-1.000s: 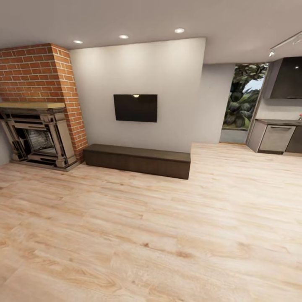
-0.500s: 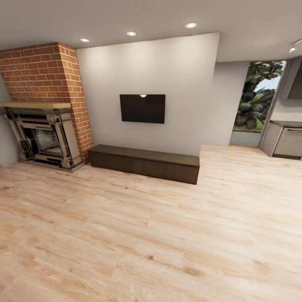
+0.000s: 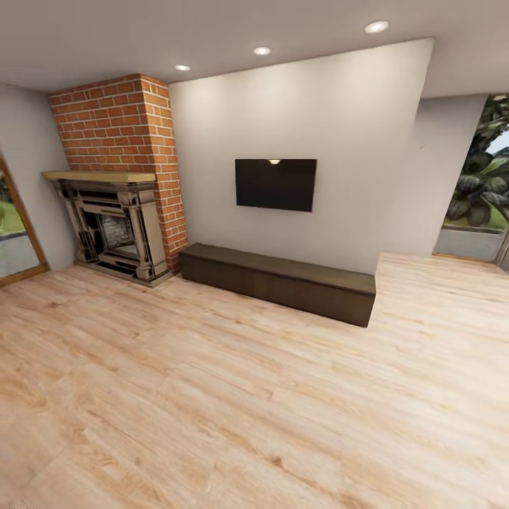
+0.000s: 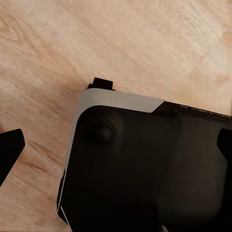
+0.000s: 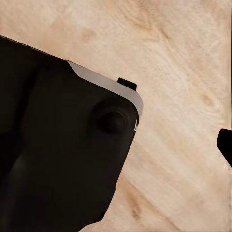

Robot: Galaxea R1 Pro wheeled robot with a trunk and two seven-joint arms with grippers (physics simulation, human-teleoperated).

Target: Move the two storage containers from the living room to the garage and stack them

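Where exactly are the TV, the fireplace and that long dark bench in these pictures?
TV (image 3: 276,184), head view, middle of its black screen.
Fireplace (image 3: 116,230), head view, on its dark firebox opening under the mantel.
Bench (image 3: 279,268), head view, on its flat top surface.

A black base with a pale grey rim spans the 3-to-7 o'clock area above the wood-plank floor, with dark finger tips at 9 and 3 o'clock.
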